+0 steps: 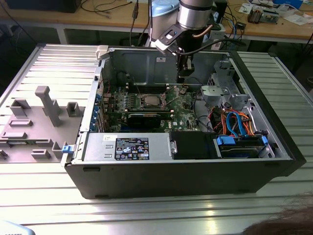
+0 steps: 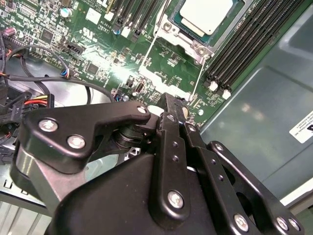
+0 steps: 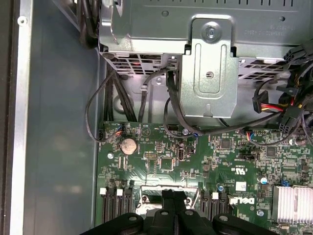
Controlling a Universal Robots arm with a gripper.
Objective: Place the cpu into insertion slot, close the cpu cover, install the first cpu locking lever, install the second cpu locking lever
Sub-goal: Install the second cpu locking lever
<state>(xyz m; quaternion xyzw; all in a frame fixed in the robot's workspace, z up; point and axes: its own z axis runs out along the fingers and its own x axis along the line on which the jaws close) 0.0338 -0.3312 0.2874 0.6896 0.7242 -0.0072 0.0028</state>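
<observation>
A: Left of the exterior view first?

B: Grey plastic fixture (image 1: 43, 105) on the ribbed table (image 1: 146, 215), well apart from the work. No trouble from there

A: Then the middle of the open computer case (image 1: 195, 176)?

B: The cpu (image 1: 149, 101), lying flat in the insertion slot (image 1: 142, 102) on the green motherboard (image 1: 181, 115), memory slots (image 1: 121, 100) just beside. In the second wrist view, the cpu cover (image 2: 194, 45) standing open, away from the chip, thin wire levers (image 2: 198, 78) along two sides. Not latched

A: Handling?

B: Probably light, stiff and smooth on its metal top, yet delicate underneath. Best taken by opposite edges, kept level. Cover thin and springy by the look of it, levers slim and easy to slip off

A: Further right?

B: Gripper (image 1: 185, 77) hanging above the board, near the socket's right side, not touching it. Fingers (image 2: 168, 127) pressed together, nothing visible between them

A: In the way?

B: Long black graphics card (image 1: 144, 117) just below the socket in the frame. Metal drive cage (image 1: 220, 90) and orange and blue cables (image 1: 234, 122) at the exterior view's right, close to the arm
</observation>
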